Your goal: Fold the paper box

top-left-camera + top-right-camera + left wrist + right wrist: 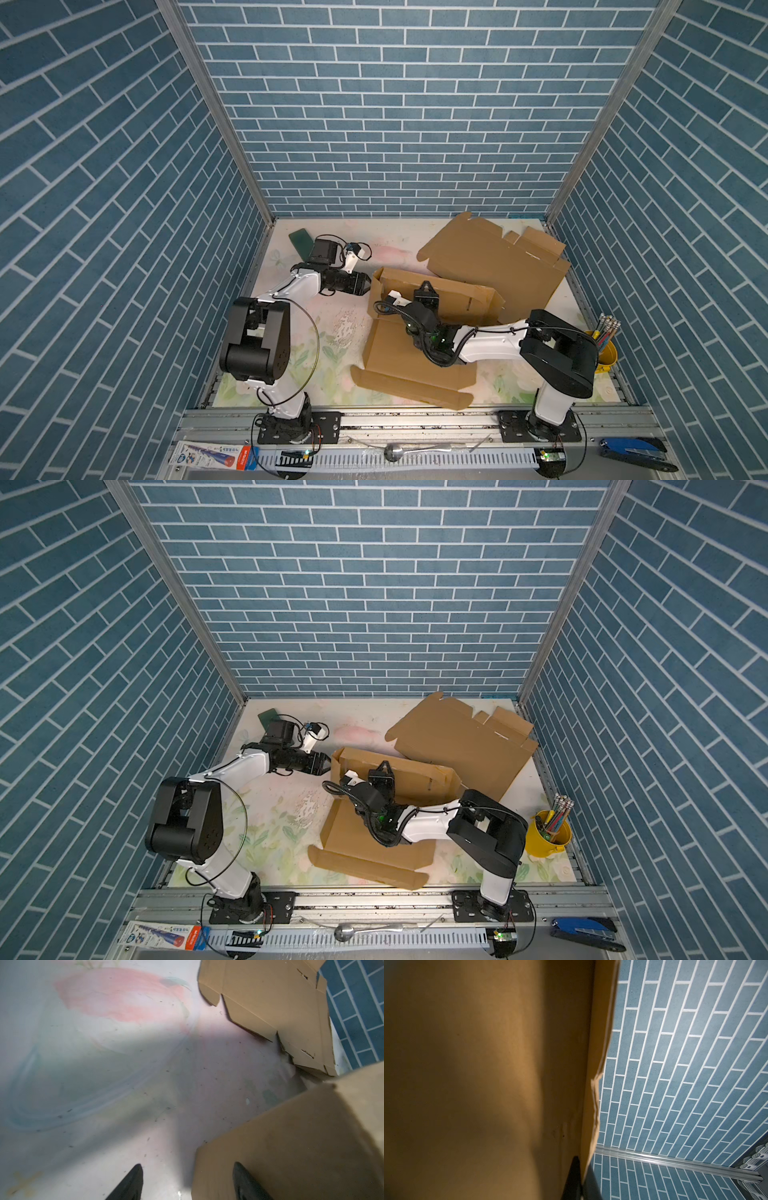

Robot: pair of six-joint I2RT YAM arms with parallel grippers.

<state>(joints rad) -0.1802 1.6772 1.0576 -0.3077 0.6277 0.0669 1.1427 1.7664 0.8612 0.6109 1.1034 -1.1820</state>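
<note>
Right hand [425,286], clamped on a wall of the paper box [390,353], we judge keeps it upright; left hand [188,1164], open, straddles the corner ahead.

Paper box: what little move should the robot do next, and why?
Probably the left gripper should ease forward onto the upright end flap. Its jaws stand open right beside that flap, while the right gripper is pinched shut on the back wall of the paper box, steadying it.

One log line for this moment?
left hand: open beside paper box end | right hand: shut on box wall | fold: unfinished
</note>
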